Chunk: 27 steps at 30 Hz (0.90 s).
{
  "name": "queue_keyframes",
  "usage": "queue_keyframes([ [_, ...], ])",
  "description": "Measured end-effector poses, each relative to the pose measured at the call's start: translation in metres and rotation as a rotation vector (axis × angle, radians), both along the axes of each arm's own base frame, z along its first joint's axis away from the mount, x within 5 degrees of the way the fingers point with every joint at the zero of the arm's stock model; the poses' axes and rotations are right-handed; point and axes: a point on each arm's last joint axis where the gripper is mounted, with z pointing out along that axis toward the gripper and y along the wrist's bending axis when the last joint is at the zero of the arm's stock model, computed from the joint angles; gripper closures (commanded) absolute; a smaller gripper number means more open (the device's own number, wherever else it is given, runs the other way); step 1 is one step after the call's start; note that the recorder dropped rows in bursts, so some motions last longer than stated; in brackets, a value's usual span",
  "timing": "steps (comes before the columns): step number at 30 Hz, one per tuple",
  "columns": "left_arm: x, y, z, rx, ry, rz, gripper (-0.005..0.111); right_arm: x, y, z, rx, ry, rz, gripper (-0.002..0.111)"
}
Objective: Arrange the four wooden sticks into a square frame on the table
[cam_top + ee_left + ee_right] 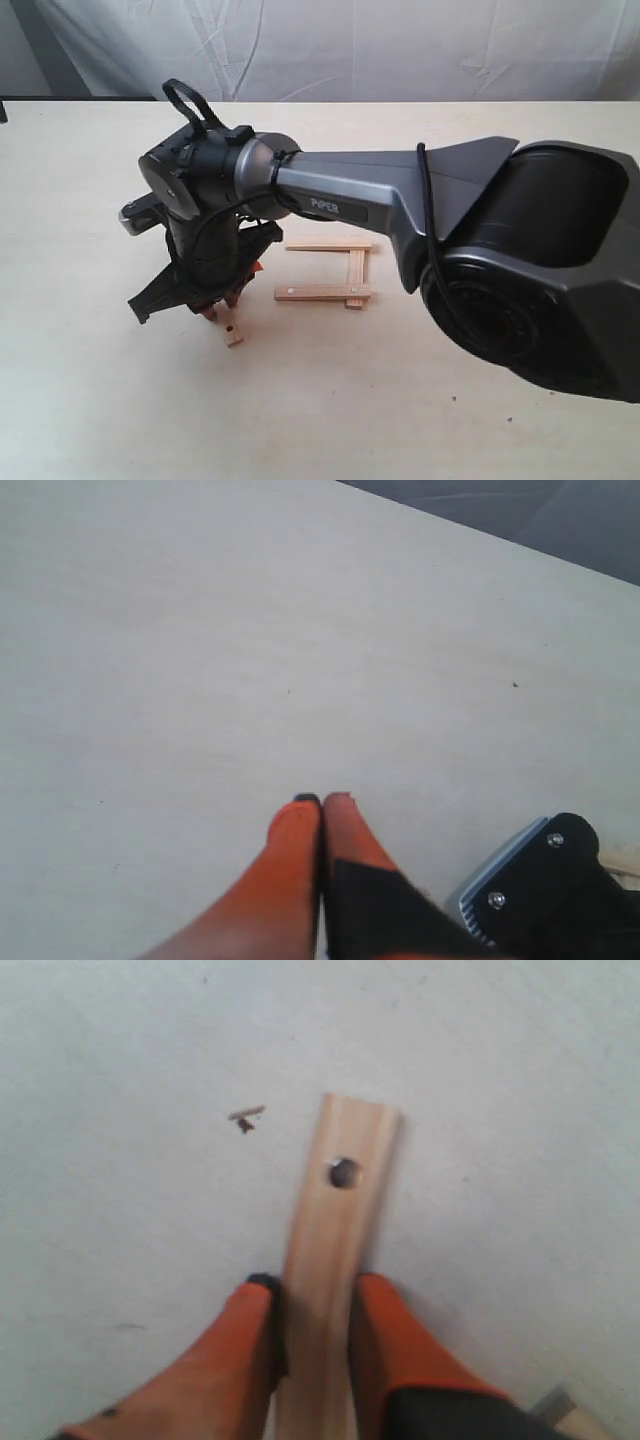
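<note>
Three wooden sticks lie on the table [90, 380] as an open U: a far stick [328, 246], a side stick [357, 272] and a near stick [315, 292], overlapping at their right corners. The U's left side is open. The fourth stick [335, 1220], with a dark dot near its free end, sits between the orange fingers of my right gripper [315, 1285], which is closing on it. In the exterior view that stick [233, 330] pokes out below the right gripper [220, 308], left of the U and on the table. My left gripper [322, 798] is shut and empty over bare tabletop.
The right arm [400, 190] reaches across from the right, over the table's middle. A small reddish chip [245, 1117] lies on the table beside the fourth stick. A dark and silver part [540, 880] shows at the edge of the left wrist view. A white sheet [350, 45] hangs behind.
</note>
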Motion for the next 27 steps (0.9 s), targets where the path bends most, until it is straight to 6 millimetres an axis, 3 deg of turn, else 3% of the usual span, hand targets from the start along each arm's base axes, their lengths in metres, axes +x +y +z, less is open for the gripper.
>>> queue_keyframes([
  [9,0.0,-0.001,0.001,-0.021,-0.006,0.007,0.107,0.002,-0.002,0.003,0.008,0.014,-0.074,0.108],
  [17,0.001,-0.001,0.001,-0.031,-0.015,0.015,0.107,0.036,-0.036,0.047,0.07,-0.033,-0.371,0.108],
  [22,0.001,-0.001,0.001,-0.033,-0.015,0.015,0.107,0.053,-0.056,0.048,0.041,-0.032,-0.51,0.108],
  [27,0.001,-0.001,0.002,-0.042,-0.018,0.018,0.107,0.06,-0.064,0.039,0.008,-0.039,-0.615,0.108],
])
